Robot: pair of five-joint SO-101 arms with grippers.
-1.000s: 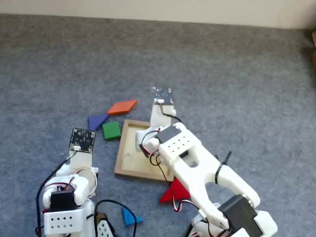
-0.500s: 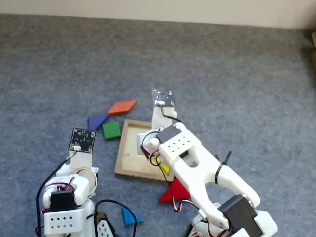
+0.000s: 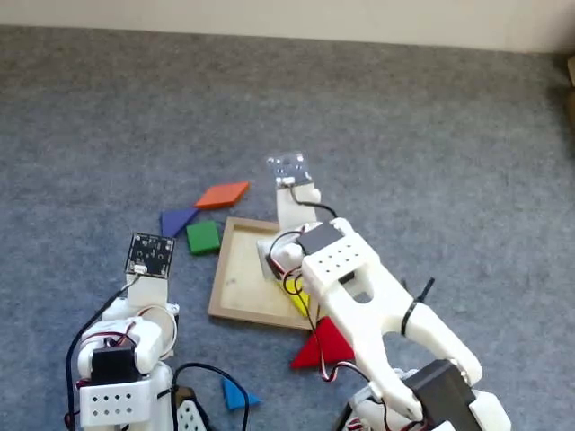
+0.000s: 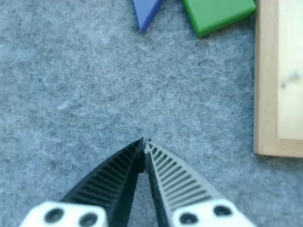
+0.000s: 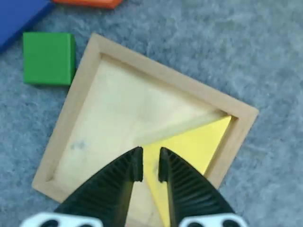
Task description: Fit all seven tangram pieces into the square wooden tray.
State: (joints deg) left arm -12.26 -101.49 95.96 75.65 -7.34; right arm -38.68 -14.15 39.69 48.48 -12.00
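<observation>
Grey carpeted bench point(image 3: 404, 117): right gripper point(image 5: 150, 163) hovers over the yellow triangle point(image 5: 194, 146) in the wooden tray point(image 5: 175, 82), jaws slightly apart; left gripper point(image 4: 144, 143) sits with jaws together.

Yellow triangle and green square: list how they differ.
Place: the yellow triangle lies inside the wooden tray, tucked into one corner, while the green square lies on the carpet outside, close to the tray's rim.
Shape: the yellow triangle has three sides, the green square four.
Size: the yellow triangle looks larger than the green square.
Both are flat, single-colour pieces lying face down.
</observation>
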